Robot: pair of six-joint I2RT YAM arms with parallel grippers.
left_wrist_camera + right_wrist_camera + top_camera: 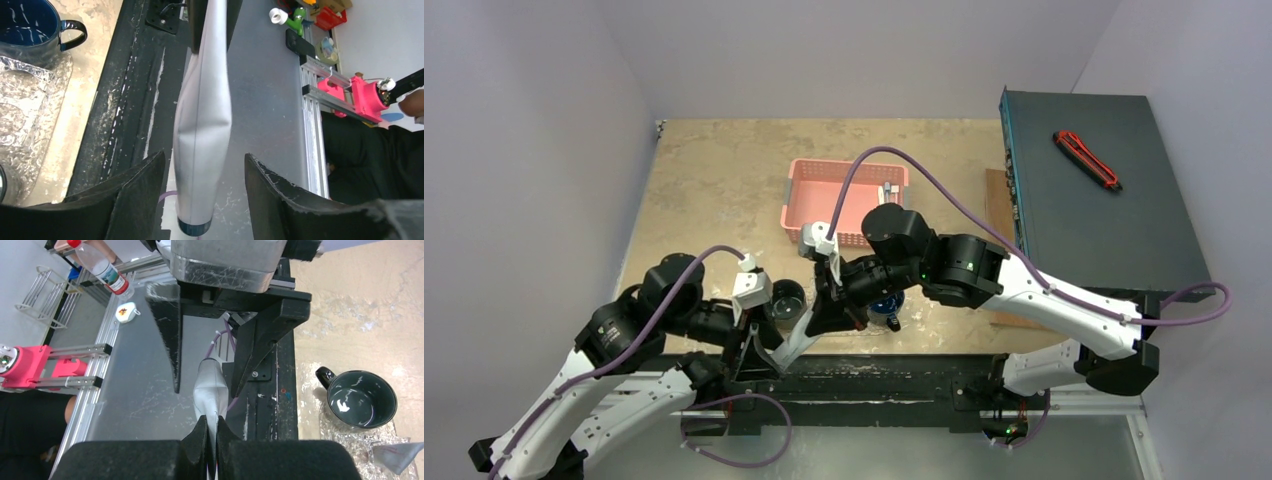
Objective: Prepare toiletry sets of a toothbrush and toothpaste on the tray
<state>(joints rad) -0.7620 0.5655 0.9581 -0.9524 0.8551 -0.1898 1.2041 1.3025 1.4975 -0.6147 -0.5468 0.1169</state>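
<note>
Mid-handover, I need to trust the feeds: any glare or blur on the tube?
Left wrist: tube sharp, evenly lit, no glare; tray glitters. Right wrist: tube clear, tray glinting at the corner. Top external: tube small, low detail.

A pink basket (792, 205) stands beyond a dark mug (786, 298); a red cutter (1086, 160) lies on the dark box (1094, 230).
</note>
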